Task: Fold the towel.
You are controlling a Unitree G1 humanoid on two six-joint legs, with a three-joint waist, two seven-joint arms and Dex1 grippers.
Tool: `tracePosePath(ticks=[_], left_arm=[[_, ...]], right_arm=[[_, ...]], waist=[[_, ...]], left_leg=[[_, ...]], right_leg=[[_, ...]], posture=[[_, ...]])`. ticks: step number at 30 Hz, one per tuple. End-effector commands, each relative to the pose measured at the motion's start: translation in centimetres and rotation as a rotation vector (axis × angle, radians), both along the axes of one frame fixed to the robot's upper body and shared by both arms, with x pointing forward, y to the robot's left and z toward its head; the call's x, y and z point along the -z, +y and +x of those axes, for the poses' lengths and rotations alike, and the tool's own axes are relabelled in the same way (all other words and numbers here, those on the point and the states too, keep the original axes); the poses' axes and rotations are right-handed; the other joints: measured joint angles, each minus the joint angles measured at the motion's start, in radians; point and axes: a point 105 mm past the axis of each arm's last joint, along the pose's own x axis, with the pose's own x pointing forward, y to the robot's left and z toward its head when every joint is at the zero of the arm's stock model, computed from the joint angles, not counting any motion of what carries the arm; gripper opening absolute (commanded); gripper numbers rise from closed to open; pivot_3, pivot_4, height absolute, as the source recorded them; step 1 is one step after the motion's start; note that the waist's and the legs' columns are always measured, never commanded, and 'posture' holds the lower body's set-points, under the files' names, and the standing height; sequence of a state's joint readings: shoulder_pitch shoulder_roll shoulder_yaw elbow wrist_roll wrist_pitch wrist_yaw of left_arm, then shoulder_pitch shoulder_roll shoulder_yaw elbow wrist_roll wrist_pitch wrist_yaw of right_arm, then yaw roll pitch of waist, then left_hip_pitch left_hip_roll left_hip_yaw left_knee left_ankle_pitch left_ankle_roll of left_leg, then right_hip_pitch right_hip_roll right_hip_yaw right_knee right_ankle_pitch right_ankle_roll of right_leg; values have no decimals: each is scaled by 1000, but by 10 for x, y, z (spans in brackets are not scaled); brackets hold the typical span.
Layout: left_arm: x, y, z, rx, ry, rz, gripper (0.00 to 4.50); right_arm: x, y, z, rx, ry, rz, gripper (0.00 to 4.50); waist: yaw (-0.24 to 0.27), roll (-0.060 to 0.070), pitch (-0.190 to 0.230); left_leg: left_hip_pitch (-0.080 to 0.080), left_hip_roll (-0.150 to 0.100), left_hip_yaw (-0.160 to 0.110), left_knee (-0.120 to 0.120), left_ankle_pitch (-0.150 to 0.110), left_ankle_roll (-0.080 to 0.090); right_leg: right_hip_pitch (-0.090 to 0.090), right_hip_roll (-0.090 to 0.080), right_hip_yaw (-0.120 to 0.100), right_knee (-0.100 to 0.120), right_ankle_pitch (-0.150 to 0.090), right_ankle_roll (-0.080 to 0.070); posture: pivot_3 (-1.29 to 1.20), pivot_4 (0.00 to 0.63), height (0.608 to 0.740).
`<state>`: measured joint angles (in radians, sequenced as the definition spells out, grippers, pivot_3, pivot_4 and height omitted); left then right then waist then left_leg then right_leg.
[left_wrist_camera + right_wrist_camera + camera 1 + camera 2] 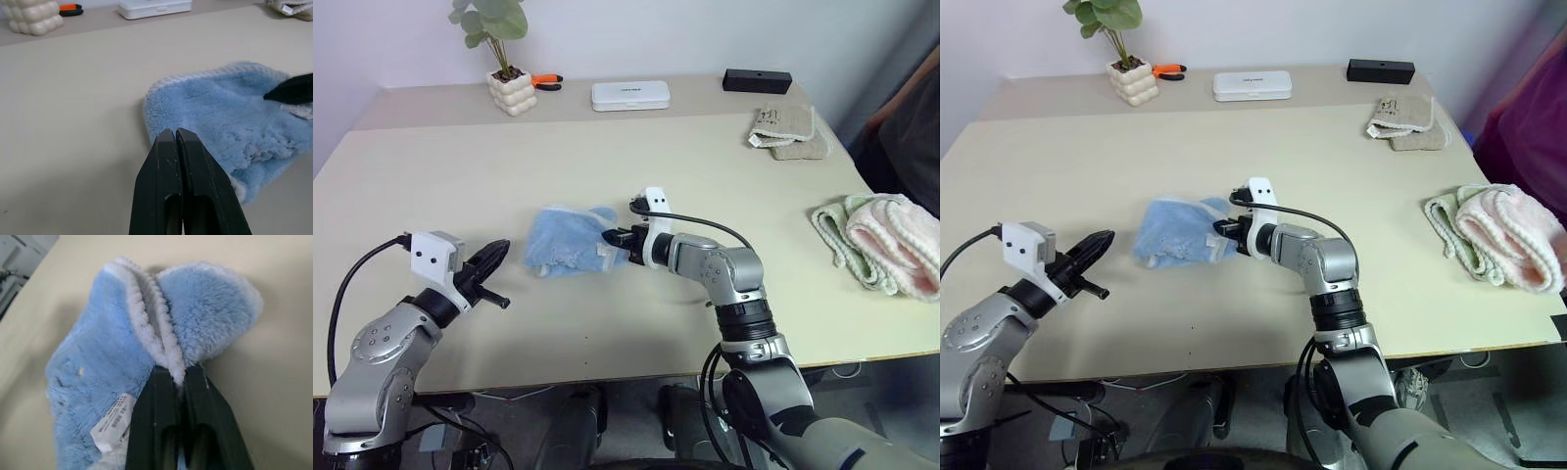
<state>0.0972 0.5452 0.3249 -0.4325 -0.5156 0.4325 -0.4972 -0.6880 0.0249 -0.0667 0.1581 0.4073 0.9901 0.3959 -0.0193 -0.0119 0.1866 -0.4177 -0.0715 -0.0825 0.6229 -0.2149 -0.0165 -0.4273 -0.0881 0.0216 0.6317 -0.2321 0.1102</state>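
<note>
Right wrist view: right pincer [179, 377] clamped on the towel [102, 362] edging; left pincer [176, 139] closed, empty.

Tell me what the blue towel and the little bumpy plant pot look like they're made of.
The towel looks like soft plush terry or fleece: fuzzy matte pile, paler looped edging, a sewn-in white label. The right gripper pinches its edge. The plant pot looks like cream ceramic, with smooth rounded bumps and a faint sheen, though plastic is possible.

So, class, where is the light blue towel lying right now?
In the left eye view, the light blue towel lies mid-table, between the two hands; the right hand pinches its white edging, and the shut left hand stays clear.
</note>
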Motion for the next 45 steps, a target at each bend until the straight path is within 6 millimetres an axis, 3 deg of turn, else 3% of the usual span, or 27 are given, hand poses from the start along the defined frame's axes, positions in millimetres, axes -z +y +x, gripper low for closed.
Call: tracePosePath(ticks=[1,5,8,13,16,23,26,30,36,39,42,45], left_arm=[[-12,-9,2,27,-47,5,0],[-12,-16,6,50,-49,-9,0],[-9,-26,13,94,-43,-14,0],[-12,-41,26,153,-57,-33,0],[-12,-49,30,186,-58,-31,0],[-5,-54,36,216,-44,-26,0],[-2,-55,37,219,-43,-26,0],[-1,-51,40,196,-57,-21,0],[-1,-32,51,66,-107,49,0],[-7,-15,57,-28,-153,82,0],[-16,7,57,-126,-191,107,0],[-21,23,49,-175,-203,129,0]], right_arm=[[-56,-24,19,130,-159,115,42],[-80,-95,47,437,-185,188,42],[-87,-174,58,742,-184,218,42],[-60,-255,48,1086,-62,229,42],[-40,-275,32,1181,11,191,42],[-32,-272,11,1183,56,176,42],[-36,-276,8,1191,42,163,975],[-60,-285,5,1186,-93,40,2890],[-100,-289,14,1053,-408,-428,2890],[-115,-268,25,898,-524,-498,2890],[-121,-230,31,671,-644,-580,2890],[-114,-189,29,399,-760,-629,2890]], waist=[[3,0,0],[6,0,0],[10,0,0],[-1,0,0],[-5,1,0],[-2,4,2],[1,4,2],[2,4,2],[1,4,2],[-5,4,2],[-7,4,2],[0,3,2]], left_leg=[[0,0,0,0,0,0],[0,-1,0,0,0,0],[-1,-1,0,0,0,0],[-1,0,1,0,0,0],[0,1,2,-1,0,1],[0,1,3,0,1,1],[0,1,3,0,1,1],[0,1,3,0,1,1],[0,1,3,1,1,1],[1,1,3,1,1,1],[1,2,3,1,1,1],[0,1,3,1,0,1]], right_leg=[[0,0,0,0,0,0],[0,0,0,0,0,0],[1,-1,-1,-1,0,0],[1,0,-1,-1,0,0],[0,0,0,0,0,0],[1,0,1,0,0,0],[1,0,1,0,0,0],[1,0,1,0,0,0],[2,0,1,0,0,0],[2,1,1,0,0,1],[2,1,1,0,0,1],[2,1,1,-1,0,1]], posture=[[0,150,731],[0,150,731],[0,150,731],[0,150,731],[0,150,731],[0,150,731],[0,150,731],[0,150,731],[0,150,731],[0,150,731],[0,150,731],[0,150,731]])
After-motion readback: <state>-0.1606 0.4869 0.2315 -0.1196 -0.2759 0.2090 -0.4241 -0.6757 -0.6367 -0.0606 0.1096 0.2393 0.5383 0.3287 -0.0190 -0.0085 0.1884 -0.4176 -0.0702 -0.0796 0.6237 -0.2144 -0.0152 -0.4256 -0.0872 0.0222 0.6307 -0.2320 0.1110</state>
